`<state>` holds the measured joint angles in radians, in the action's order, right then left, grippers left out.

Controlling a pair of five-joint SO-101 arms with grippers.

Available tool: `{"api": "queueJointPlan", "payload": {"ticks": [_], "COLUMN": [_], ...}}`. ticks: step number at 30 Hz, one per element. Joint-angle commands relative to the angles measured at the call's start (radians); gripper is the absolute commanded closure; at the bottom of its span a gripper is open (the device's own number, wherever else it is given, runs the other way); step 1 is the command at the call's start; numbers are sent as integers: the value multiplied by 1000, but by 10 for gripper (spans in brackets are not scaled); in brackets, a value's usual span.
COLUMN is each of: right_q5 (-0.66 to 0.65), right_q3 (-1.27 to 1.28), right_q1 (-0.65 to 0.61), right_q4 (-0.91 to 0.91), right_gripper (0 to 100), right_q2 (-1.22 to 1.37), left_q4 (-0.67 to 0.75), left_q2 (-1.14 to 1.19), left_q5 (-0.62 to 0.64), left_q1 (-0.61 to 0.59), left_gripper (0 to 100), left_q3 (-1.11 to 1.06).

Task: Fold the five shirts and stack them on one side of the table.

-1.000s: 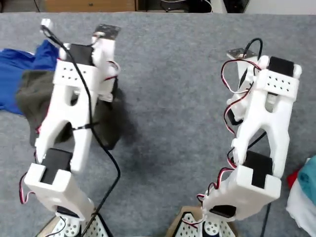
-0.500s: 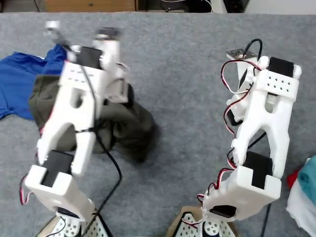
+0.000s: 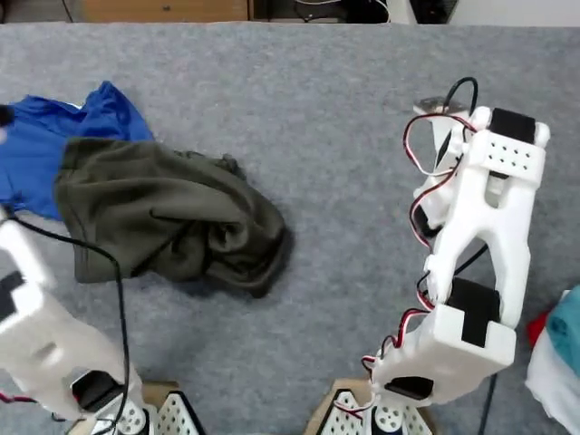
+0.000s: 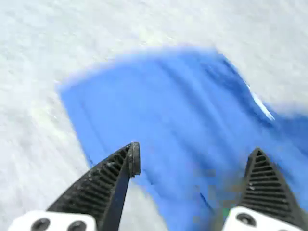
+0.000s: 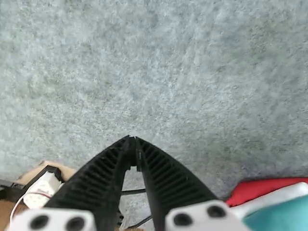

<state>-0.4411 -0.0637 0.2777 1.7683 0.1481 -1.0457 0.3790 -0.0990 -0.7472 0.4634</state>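
- On the left half of the grey surface (image 3: 344, 109) lies the olive shirt (image 3: 172, 222), crumpled and unfolded, with its bulk bunched toward the middle of the surface.
- Beside it, toward the left edge, the blue shirt (image 3: 50, 149) lies spread out. The olive shirt's edge overlaps it, and the blue cloth runs out past the edge of the high view.
- My left claw (image 4: 196, 154) hangs over the blue shirt (image 4: 183, 115), its two black fingers (image 4: 118, 178) spread wide with nothing between them. The blue cloth shows under the gap, with bare surface off to one side. The view is blurred, so I cannot tell how far above the cloth I am.
- My left arm (image 3: 41, 335) sits low at the near left corner of the surface, with its black cable looping across it.
- My right claw (image 5: 132, 140) is closed, its ribbed fingertips meeting over bare grey surface, and it holds nothing.
- My right arm (image 3: 480, 245) stands folded on the right half, well apart from both shirts.
- At the near right edge, by my right arm's base, sits a bundle of clothes (image 3: 560, 358) in teal, red and white. My right wrist view shows its red cloth (image 5: 269, 188) and teal cloth (image 5: 284, 217) close behind the claw.
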Motion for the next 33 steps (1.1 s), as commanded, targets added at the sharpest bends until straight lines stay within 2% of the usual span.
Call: {"api": "queueJointPlan", "payload": {"ticks": [1,4,6,11,14,17,29,31,33], "right_q5": [-2,2,6,8,8,8,9,9,9], "right_q3": [36,53,53,53,53,53,54,54,54], "right_q1": [-38,-65,-82,-111,-111,-111,-111,-111,-111], "right_q4": [-32,-51,-48,-44,-43,-43,-43,-41,-37], "right_gripper": [994,994,994,994,994,994,994,994,994], "right_q2": [-62,-62,-62,-68,-68,-68,-64,-64,-64], "left_q4": [256,385,443,453,451,451,450,451,457], "left_q2": [173,358,467,684,737,739,737,737,739], "left_q5": [-8,-23,-84,-255,-298,-299,-293,-253,-152], "left_q1": [-97,-132,-140,-140,-158,-187,-342,-377,-417], "left_gripper": [656,697,733,802,875,981,980,980,980], "left_q3": [3,20,49,167,241,301,535,595,671]}}
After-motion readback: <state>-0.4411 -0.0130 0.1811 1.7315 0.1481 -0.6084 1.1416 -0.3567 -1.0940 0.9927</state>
